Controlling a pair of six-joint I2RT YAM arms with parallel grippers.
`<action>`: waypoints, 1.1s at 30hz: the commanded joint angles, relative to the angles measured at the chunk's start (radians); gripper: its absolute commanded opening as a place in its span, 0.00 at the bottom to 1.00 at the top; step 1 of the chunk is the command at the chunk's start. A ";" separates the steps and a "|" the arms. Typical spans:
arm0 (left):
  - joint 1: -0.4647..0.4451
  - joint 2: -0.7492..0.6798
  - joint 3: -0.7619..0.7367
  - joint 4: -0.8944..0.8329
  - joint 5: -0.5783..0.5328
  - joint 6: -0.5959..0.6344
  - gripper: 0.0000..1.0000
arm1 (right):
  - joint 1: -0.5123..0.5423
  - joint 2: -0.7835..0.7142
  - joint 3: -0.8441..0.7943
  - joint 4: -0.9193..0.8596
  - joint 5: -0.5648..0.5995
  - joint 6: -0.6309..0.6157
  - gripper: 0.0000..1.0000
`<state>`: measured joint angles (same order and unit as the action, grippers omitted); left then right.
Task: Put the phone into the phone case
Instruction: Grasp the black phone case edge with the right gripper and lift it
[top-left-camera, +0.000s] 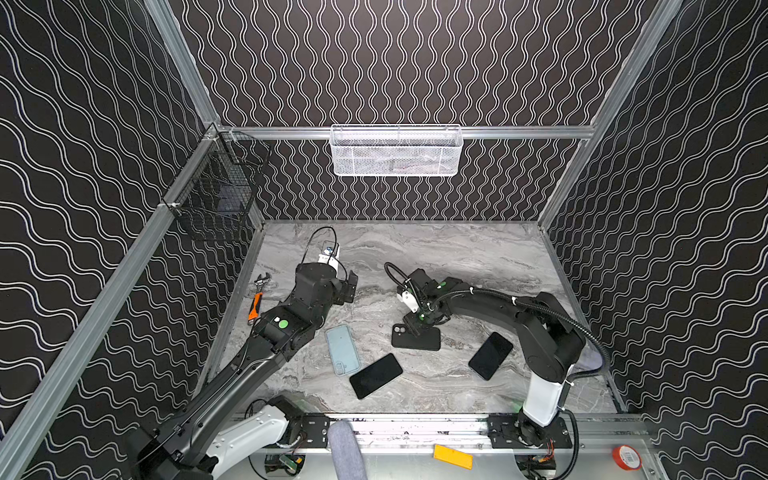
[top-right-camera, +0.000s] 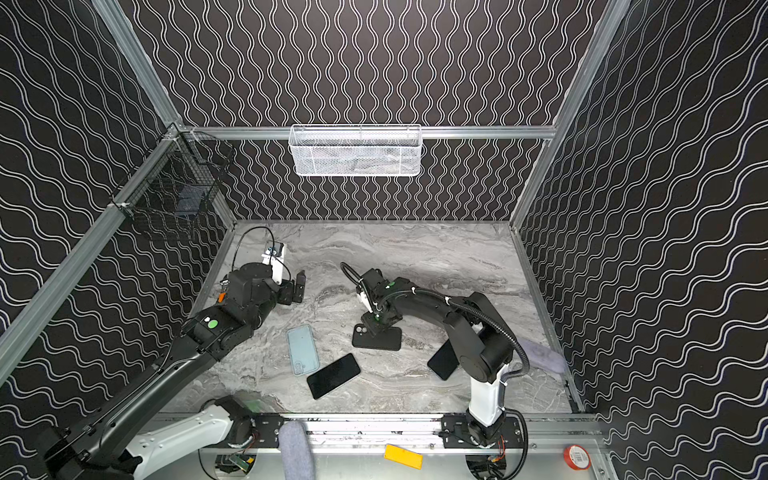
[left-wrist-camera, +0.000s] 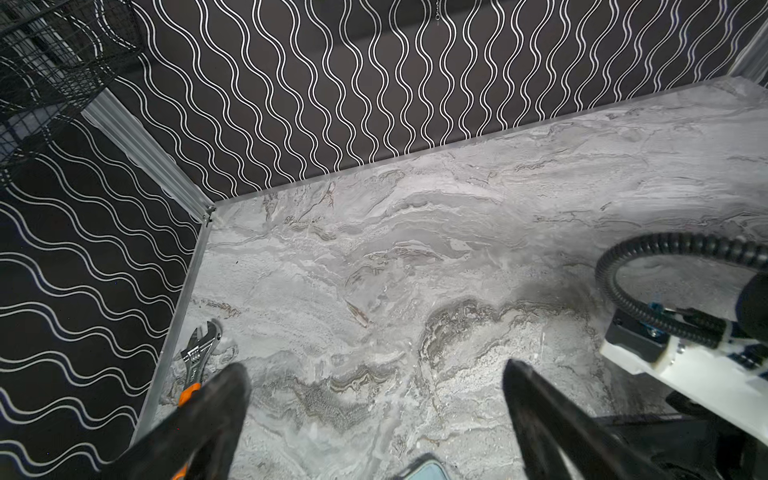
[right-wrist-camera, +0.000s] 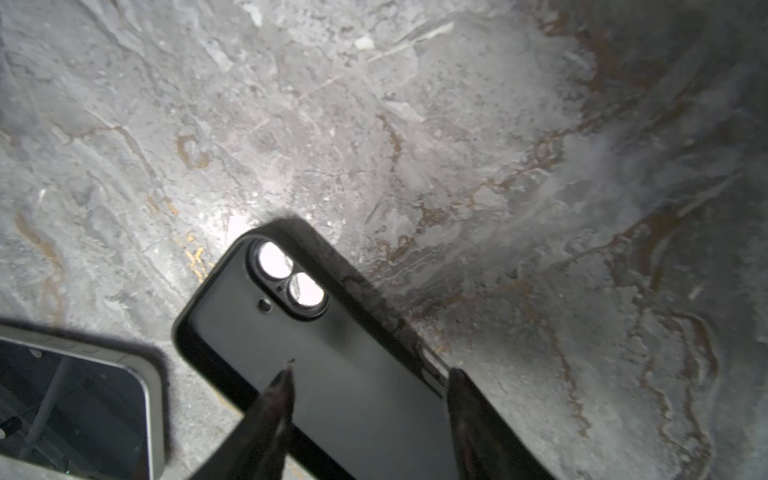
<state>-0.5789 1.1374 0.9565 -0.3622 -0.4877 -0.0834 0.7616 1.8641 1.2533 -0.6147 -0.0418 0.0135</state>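
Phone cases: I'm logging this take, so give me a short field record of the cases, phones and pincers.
black case: flat on table, camera cutout showing
blue case: flat, next to a black phone
second phone: on table, apart from both cases
left pincer: open, holding nothing
right pincer: open, straddling black case's long edge

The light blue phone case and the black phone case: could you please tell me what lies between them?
Nothing but bare marble tabletop separates the light blue phone case from the black phone case; both top views show it.
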 joint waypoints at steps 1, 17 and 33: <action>0.003 0.002 0.007 0.009 -0.014 -0.016 0.99 | 0.002 0.006 0.000 0.007 0.020 -0.009 0.52; 0.011 0.014 0.014 -0.003 -0.014 -0.032 0.98 | 0.002 0.003 -0.053 0.064 0.032 0.018 0.19; 0.016 0.013 0.014 -0.004 -0.017 -0.039 0.99 | -0.034 -0.067 0.017 0.038 0.107 0.116 0.00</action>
<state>-0.5671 1.1481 0.9627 -0.3767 -0.5003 -0.1051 0.7425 1.8156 1.2495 -0.5571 0.0505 0.0742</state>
